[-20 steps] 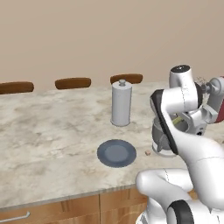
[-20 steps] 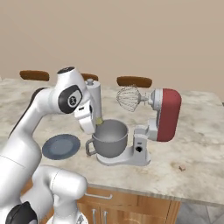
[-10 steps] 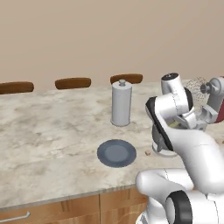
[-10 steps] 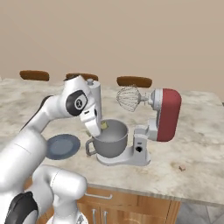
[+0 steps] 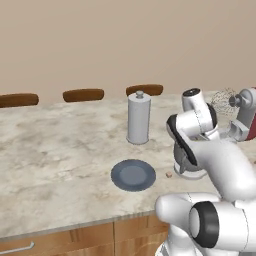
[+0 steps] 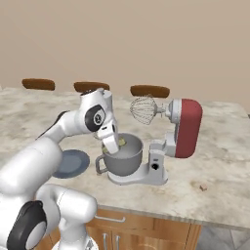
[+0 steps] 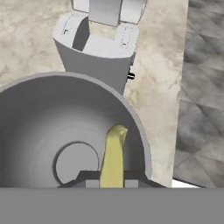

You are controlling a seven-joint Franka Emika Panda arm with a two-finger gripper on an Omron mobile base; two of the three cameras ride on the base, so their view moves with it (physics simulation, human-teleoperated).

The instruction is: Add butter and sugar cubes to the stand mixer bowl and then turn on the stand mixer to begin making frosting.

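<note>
Gripper clamped on the butter just inside the bowl; released off-centre, the stick could catch the rim and tip out; the left base view shows a sugar cube on the counter beside the plate.

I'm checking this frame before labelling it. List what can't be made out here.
- Gripper: fingertips cut off by the hand view's bottom edge; shut on the butter.
- Stand mixer bowl: in the left base view the arm hides most of it.
- Sugar cube: too small for detail.
- Stand mixer: cut by the right edge.
</note>
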